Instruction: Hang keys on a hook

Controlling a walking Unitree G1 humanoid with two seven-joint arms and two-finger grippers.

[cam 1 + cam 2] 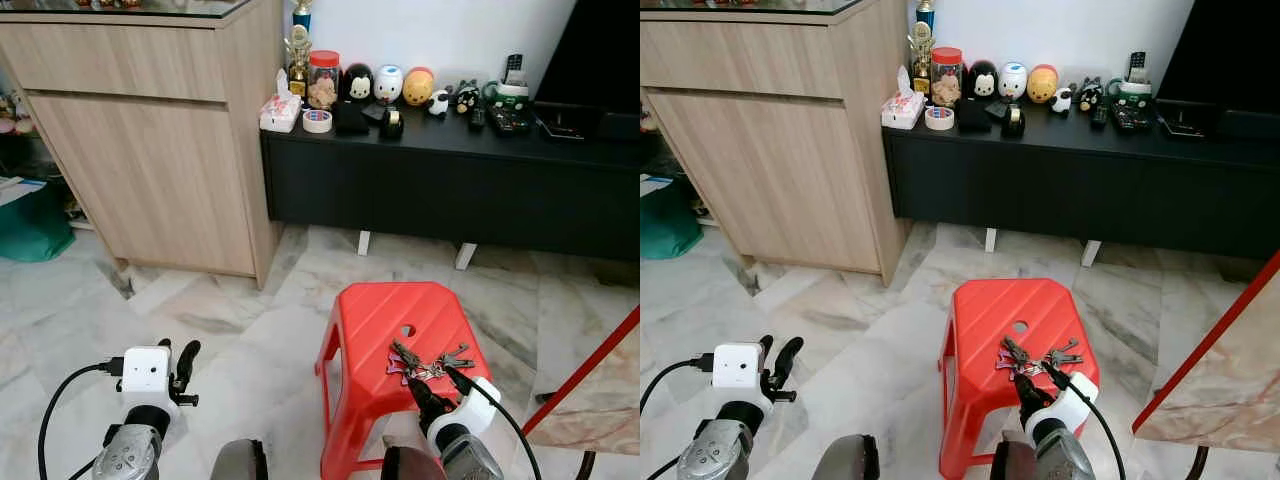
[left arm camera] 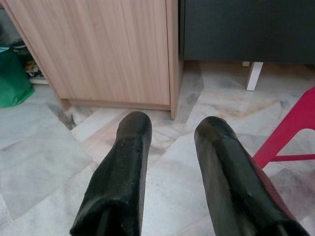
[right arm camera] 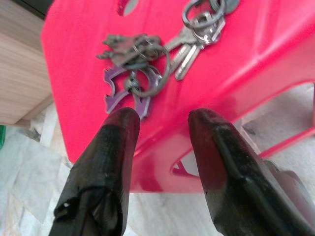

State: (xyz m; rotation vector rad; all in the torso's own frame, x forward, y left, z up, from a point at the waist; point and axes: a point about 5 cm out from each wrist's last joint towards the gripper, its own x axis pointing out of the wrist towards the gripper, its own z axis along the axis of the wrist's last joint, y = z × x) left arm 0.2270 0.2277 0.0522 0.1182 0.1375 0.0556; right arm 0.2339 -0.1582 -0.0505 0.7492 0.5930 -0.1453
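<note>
1. Two of my black fingers are spreading apart on my right gripper [image 3: 160, 115], nothing between them, as it is hovering at the near edge of the red plastic stool [image 1: 372, 330].
2. Just beyond those fingertips the keys [image 3: 157, 54] are lying flat on the stool's smooth, glossy top: dull metal blades, several round wire rings, and a purple flat piece with notched edges nearest to me.
3. The bunch is stretching long and loose across the seat, its long axis running from the purple piece close to my right gripper away towards the silver keys at the far end; the blades there are pointing back towards me at a slant.
4. My right wrist view is giving the rings and notches in detail, while the head views are showing the keys [image 1: 428, 362] as a small dark tangle near the round hole in the stool's seat.
5. My left gripper [image 2: 172, 125] is hanging over the veined marble floor [image 1: 230, 320], well apart from the stool, its matte rubbery fingers parted and empty.
6. Ahead of my left gripper the wood-grain cabinet [image 2: 108, 49] is standing beside a dark low sideboard [image 1: 450, 190] on white feet.
</note>
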